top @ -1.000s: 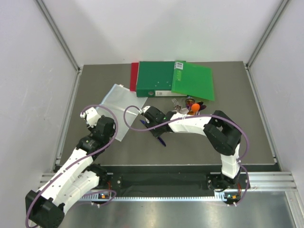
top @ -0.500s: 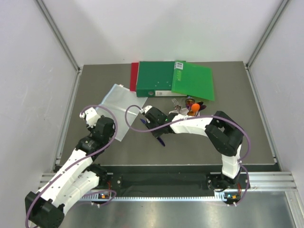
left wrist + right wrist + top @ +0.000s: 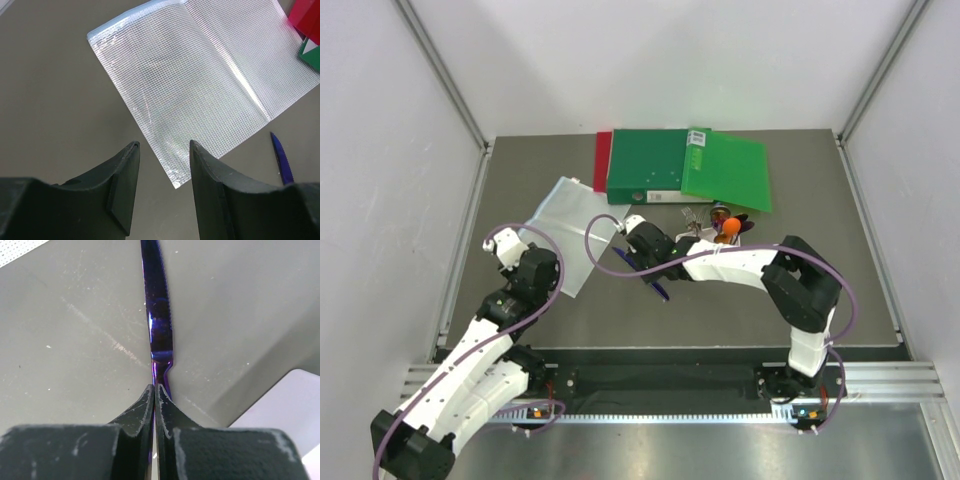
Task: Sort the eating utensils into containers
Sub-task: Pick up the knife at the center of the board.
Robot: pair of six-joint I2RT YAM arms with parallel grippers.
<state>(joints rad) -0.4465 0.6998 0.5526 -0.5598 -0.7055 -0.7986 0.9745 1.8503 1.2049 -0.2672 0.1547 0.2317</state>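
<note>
Your right arm (image 3: pixel 740 262) reached left across the dark grey table (image 3: pixel 770 300), and the right tool (image 3: pixel 154 390) was pinched together on the handle of a dark blue-violet metallic knife (image 3: pixel 157 315), whose blade lay on the table ahead of the fingers. Your left arm (image 3: pixel 485 335) was folded at the near left, with the left tool (image 3: pixel 162 150) standing apart with nothing between its fingers, over the near edge of a clear gridded plastic sheet (image 3: pixel 200 75). The remaining utensils (image 3: pixel 725 225) were a small orange and purple cluster just before the green folders (image 3: pixel 685 165), half hidden by your right arm; what held them was hard to make out. White walls (image 3: pixel 660 60) enclosed the table.
</note>
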